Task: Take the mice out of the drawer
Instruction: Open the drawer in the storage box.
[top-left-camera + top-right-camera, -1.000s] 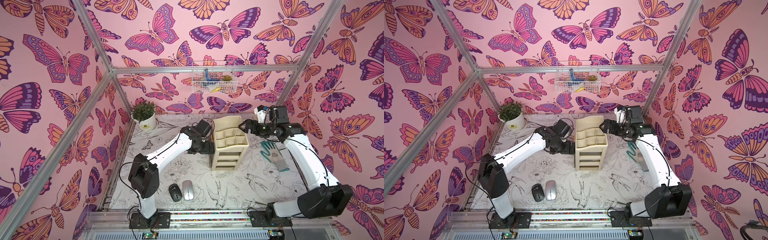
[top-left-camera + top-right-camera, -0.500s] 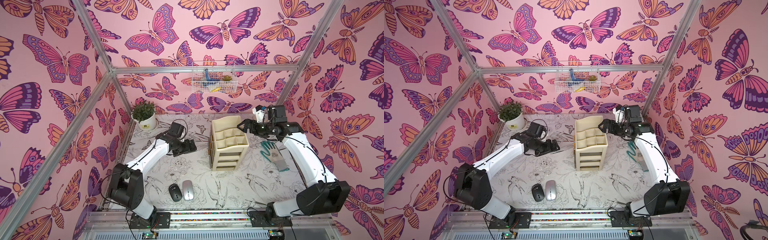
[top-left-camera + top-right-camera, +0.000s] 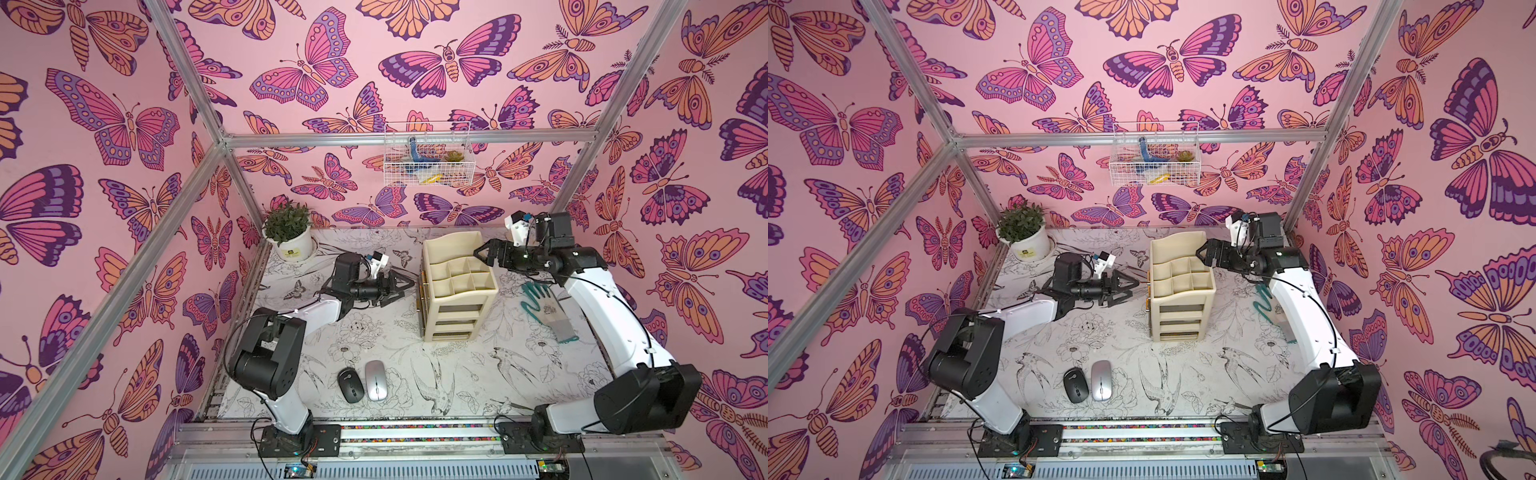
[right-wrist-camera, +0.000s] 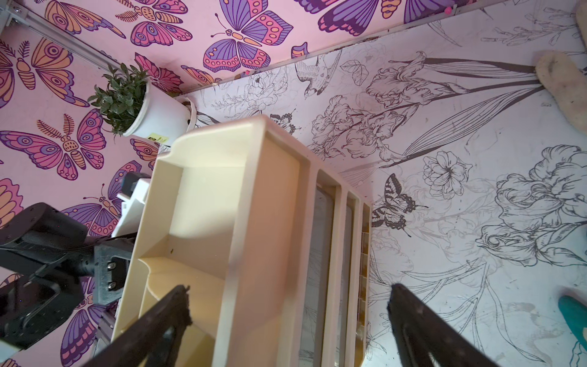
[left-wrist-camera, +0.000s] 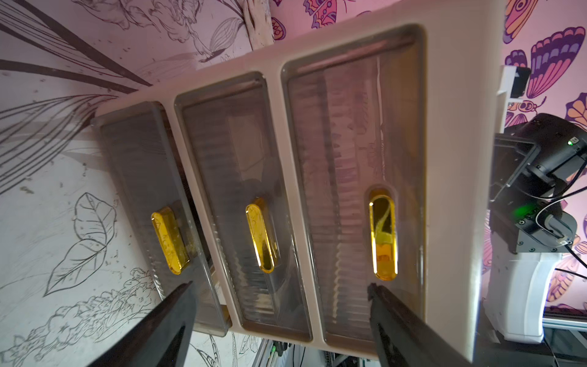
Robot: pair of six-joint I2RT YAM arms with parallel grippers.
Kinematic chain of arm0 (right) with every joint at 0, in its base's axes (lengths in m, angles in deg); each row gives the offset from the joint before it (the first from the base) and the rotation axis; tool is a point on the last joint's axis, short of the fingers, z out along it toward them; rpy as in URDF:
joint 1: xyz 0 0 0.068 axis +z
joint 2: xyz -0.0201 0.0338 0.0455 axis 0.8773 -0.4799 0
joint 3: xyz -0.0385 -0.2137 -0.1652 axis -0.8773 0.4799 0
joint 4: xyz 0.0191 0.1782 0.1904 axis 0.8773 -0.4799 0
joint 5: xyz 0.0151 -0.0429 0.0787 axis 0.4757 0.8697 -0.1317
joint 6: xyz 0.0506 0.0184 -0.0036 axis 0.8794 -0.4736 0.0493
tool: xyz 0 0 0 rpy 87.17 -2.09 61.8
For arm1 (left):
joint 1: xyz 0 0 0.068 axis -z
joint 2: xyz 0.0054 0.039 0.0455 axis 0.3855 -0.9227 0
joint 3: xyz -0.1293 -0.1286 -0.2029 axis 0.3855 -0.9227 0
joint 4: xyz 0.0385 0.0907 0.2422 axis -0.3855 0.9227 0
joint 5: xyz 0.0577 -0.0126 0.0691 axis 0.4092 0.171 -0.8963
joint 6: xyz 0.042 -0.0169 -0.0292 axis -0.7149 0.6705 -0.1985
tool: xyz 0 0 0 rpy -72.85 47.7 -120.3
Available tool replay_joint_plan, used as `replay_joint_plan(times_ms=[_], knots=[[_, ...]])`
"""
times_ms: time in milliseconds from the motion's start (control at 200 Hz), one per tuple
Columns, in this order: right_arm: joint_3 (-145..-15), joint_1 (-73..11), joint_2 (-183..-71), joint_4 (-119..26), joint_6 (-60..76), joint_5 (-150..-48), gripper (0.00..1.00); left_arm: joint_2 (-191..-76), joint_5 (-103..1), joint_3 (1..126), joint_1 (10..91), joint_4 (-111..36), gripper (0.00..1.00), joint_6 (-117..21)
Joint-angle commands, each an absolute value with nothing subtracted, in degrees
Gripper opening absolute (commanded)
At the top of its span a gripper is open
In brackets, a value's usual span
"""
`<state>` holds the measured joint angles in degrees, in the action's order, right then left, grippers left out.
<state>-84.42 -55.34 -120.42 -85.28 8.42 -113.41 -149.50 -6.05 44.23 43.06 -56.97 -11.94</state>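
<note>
A black mouse (image 3: 350,385) (image 3: 1074,385) and a silver mouse (image 3: 377,379) (image 3: 1101,379) lie side by side on the table near its front. Any other mice are hidden. The cream drawer unit (image 3: 457,299) (image 3: 1179,303) stands mid-table. Its three smoky drawers with gold handles face my left gripper (image 3: 405,289) (image 3: 1133,291) (image 5: 279,286), which hangs open just short of them. The lowest drawer (image 5: 152,206) sticks out slightly; the middle drawer (image 5: 241,203) and top drawer (image 5: 355,178) sit flush. My right gripper (image 3: 482,255) (image 3: 1202,253) (image 4: 287,294) is open, its jaws astride the unit's upper side wall.
A potted plant (image 3: 289,237) stands in the back left corner. A teal and grey glove (image 3: 544,307) lies right of the unit, under my right arm. A wire basket (image 3: 428,158) hangs on the back wall.
My left gripper drew back leftward from the drawer fronts, then came back close to them, and its jaws narrowed a little. The right arm has hardly moved.
</note>
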Motion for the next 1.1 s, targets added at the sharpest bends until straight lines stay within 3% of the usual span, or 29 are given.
replay_joint_plan(times_ms=[0,170,371,626,821,1097], knots=[[-82.7,-55.5,-120.6,-88.4,8.1,-113.4,0.99,-152.3,-2.8,44.1,43.8,-63.5,0.86,-9.3],[-82.6,-55.5,-120.6,-88.1,8.1,-113.8,0.99,-156.8,-2.6,44.2,44.8,-71.6,0.74,-5.2],[-81.8,-55.5,-120.1,-88.3,7.7,-113.8,0.99,-161.7,-2.4,45.7,46.6,-79.1,0.49,-0.7],[-81.0,-55.5,-120.0,-87.8,8.1,-114.3,0.99,-166.6,-2.9,46.5,48.1,-89.8,0.47,5.8],[-80.4,-55.4,-120.2,-87.3,8.4,-114.1,1.00,-168.2,-2.9,45.3,48.5,-92.2,0.19,6.6],[-80.7,-55.5,-120.9,-88.3,7.1,-111.5,1.00,-163.0,-2.4,35.7,43.2,-88.0,0.18,1.2]])
